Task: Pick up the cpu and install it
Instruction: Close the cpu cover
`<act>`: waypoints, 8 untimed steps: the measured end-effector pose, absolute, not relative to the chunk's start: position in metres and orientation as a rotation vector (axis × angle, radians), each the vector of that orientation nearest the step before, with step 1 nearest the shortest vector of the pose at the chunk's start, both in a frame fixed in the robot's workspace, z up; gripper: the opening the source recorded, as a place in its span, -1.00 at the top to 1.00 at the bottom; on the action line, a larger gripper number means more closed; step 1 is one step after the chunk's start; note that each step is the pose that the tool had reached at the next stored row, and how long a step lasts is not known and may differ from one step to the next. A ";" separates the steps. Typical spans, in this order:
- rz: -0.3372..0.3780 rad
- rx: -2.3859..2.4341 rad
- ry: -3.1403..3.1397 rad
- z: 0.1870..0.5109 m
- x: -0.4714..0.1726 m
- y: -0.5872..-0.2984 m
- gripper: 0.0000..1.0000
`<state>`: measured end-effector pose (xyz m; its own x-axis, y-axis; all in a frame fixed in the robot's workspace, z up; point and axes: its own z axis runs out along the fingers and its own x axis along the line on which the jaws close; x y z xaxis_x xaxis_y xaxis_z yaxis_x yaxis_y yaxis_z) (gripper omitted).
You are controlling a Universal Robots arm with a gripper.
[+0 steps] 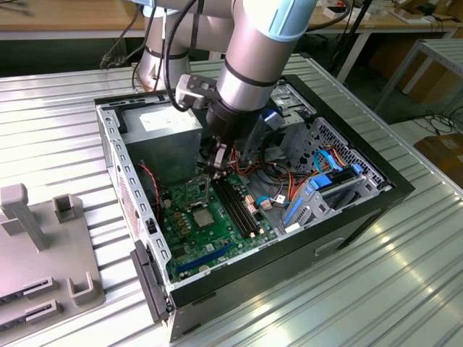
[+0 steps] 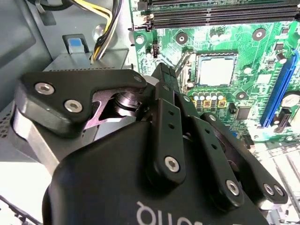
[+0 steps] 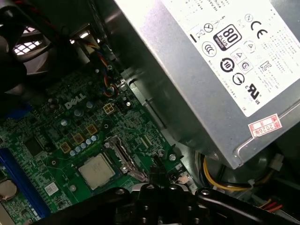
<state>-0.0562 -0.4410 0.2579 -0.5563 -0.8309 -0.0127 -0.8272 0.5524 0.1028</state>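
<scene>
An open computer case (image 1: 376, 195) is laid on a ribbed metal table (image 1: 405, 275), with wooden benches (image 1: 65, 18) seen behind it and a grey plastic fixture (image 1: 43, 238) set at the exterior view's left. The cpu (image 2: 216, 70) is seated in its socket on the green motherboard (image 1: 217, 231), beside the 4 dark memory slots (image 1: 235, 206) and near the grey power supply (image 3: 211, 70). The gripper (image 2: 165, 75) is held above the board just beside the socket, its fingers drawn together with nothing between them.
</scene>
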 end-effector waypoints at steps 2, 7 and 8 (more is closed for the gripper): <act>-0.150 1.477 -2.726 0.259 -0.056 -0.441 0.79; -0.149 1.509 -2.707 0.260 -0.056 -0.441 0.79; -0.149 1.515 -2.704 0.260 -0.056 -0.441 0.79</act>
<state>-0.0562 -0.4410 0.2603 -0.5229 -0.8523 -0.0129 -0.8486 0.5190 0.1026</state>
